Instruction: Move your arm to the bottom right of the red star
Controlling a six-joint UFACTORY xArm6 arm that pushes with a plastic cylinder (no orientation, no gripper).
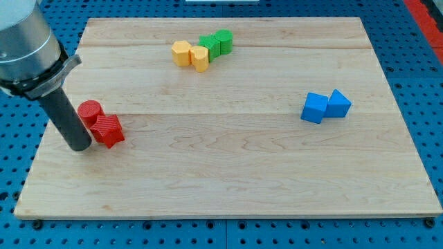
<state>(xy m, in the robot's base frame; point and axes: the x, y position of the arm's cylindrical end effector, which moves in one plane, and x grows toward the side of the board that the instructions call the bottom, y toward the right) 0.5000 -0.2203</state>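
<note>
My tip (80,146) is a plain dark rod end with no fingers to open, close or hold anything; it rests on the wooden board (228,173) near the view's left edge, holding nothing. It stands just to the view's left of the red star (108,130), at about the level of that block's lower half, so close that I cannot tell whether the two touch.

The red star lies in the left part of the board, about halfway down. A red cylinder (90,111) sits touching it at its upper left, just beside the rod.

Near the view's top, a little left of centre, two yellow blocks (182,52) (200,58) sit side by side, and two green blocks (210,45) (223,41) adjoin them on the right. Their exact shapes are hard to make out.

Well apart, on the view's right, a blue cube (314,108) touches a second blue block (338,103), which looks wedge-like.
</note>
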